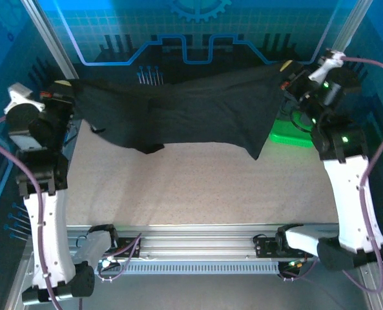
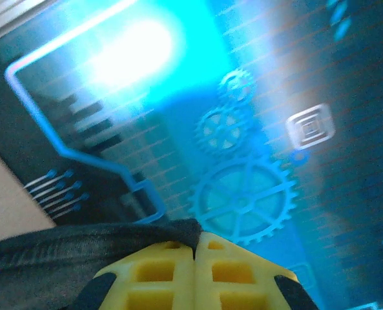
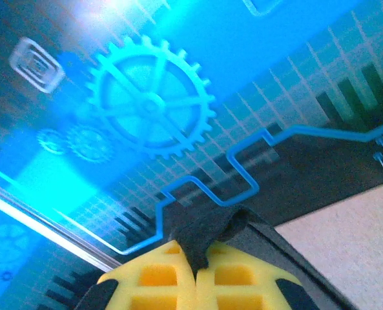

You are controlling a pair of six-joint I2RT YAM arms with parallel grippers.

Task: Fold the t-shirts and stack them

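While aloft, t-shirt in both tools

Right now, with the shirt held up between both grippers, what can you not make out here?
- Top view: green basket, partly hidden behind the right arm and the black t-shirt; contents unseen.
- Left wrist view: t-shirt blurred, cut off by the bottom edge beside the left gripper.
- Right wrist view: right gripper pinches one fold; the rest lies hidden below it.

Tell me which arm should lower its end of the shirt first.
Left, probably: both pincers are shut on the black t-shirt, but bare table lies beside the left pincer, the green basket beside the right pincer.
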